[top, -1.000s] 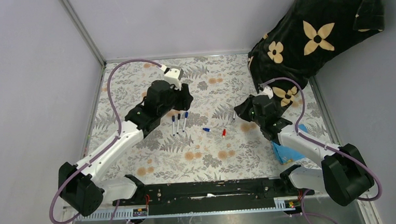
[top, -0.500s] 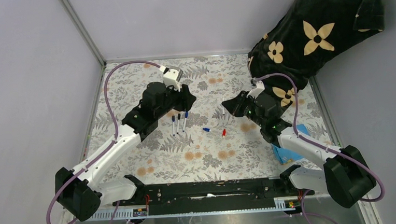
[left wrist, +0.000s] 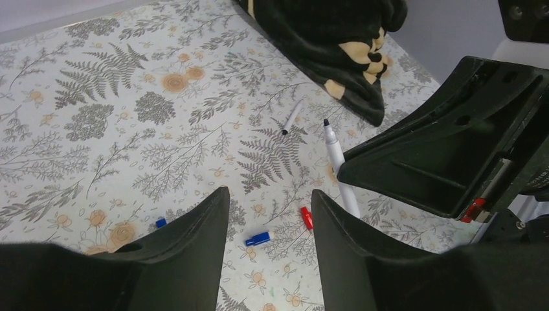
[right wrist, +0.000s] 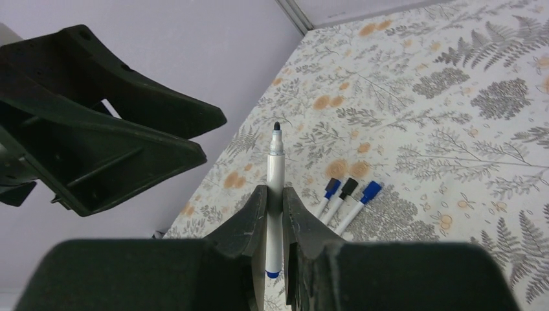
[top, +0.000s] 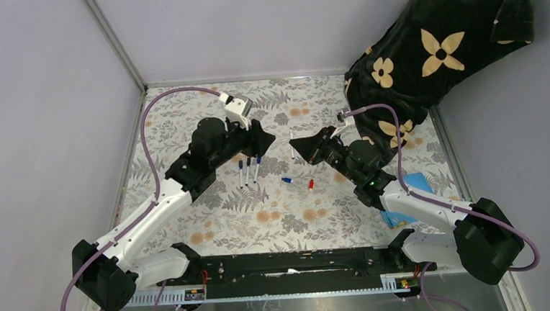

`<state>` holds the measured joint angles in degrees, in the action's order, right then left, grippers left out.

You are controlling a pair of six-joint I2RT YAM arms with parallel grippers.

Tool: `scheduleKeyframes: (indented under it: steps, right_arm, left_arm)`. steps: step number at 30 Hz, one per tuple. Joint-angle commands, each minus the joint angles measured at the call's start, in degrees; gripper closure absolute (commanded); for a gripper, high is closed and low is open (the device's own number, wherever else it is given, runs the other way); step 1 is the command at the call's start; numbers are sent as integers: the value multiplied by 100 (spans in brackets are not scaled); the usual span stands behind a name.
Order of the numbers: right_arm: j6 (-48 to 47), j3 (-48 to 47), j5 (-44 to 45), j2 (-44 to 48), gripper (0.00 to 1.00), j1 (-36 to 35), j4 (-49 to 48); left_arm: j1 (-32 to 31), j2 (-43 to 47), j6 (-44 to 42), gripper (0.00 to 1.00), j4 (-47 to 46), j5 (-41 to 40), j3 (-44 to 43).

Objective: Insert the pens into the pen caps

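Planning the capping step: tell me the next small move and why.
Probably move the open, empty left claw toward the raised pen to take hold of it: the right claw grips an uncapped pen, tip exposed, whose end plug looks blue.

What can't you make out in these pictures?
Left wrist view: a blue bit, cap or pen end, half behind the left gripper.
Right wrist view: far ends of three capped pens, behind the right gripper holding a pen.
Top view: blue cloth, mostly under the right arm.
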<state>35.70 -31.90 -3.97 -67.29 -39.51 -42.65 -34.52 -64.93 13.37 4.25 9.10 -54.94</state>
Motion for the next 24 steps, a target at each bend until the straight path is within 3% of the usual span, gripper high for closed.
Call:
scheduleKeyframes:
  steps: [1,8,24]
  right_arm:
    - [-143,-276,286,42,100,-193,-836]
    - [-109,-269,366,-15,100,-336,-1443]
    - [-57,-442,212,-352,100,-400,-1790]
  left_arm:
    - [-28,151,-27,45,-574,288,115]
    - [-27,113,42,45,-754,766,173]
    - [-28,95,105,40,-1030,1355,254]
